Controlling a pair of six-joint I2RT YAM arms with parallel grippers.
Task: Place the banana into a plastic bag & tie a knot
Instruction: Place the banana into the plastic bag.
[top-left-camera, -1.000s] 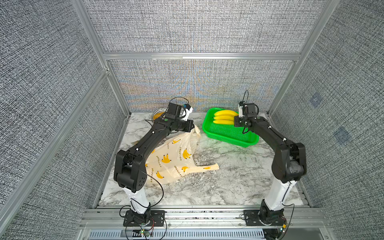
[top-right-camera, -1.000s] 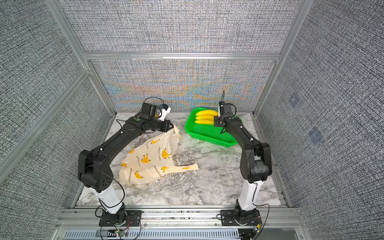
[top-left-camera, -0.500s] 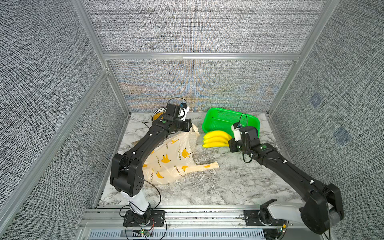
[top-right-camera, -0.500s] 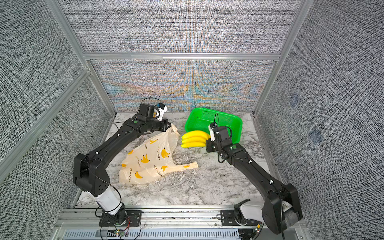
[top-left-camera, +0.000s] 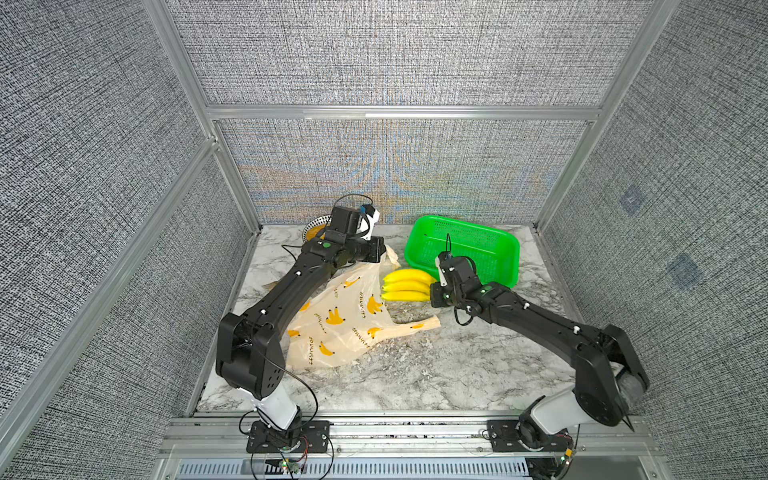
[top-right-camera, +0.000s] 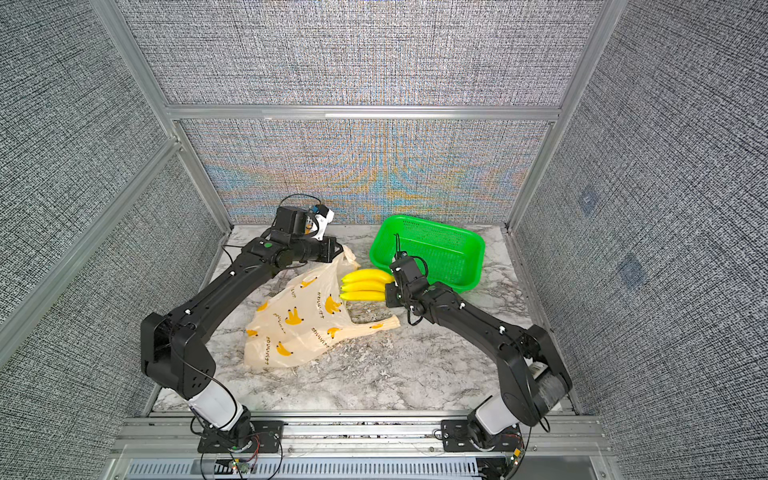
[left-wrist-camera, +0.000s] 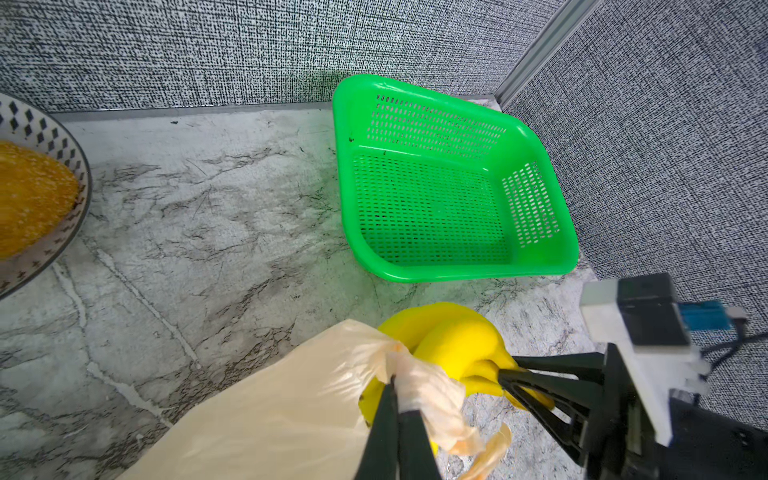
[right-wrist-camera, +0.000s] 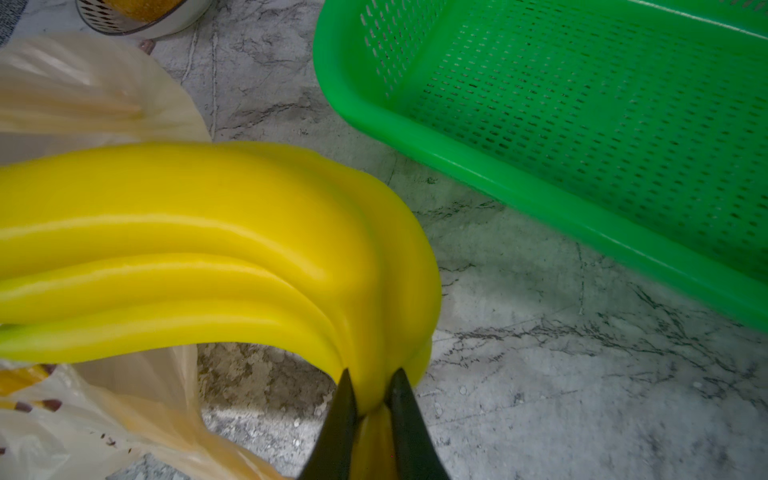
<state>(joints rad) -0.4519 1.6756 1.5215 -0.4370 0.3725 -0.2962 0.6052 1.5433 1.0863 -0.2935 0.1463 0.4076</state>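
Though vague overhead, wrist-clear clamps: left gripper (left-wrist-camera: 395, 384) on bag (left-wrist-camera: 270, 415), right gripper (right-wrist-camera: 371, 376) on banana (right-wrist-camera: 208, 232)

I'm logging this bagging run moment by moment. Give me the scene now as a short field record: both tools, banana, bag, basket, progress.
left tool: shut on one handle of the plastic bag, holding its mouth up
right tool: shut on the banana at its stem end
banana: outside the green basket, tips at the bag's mouth
plastic bag: body lies on the marble table, other handle loose on it
green basket: empty, at the back
progress: banana not fully inside; handles untied
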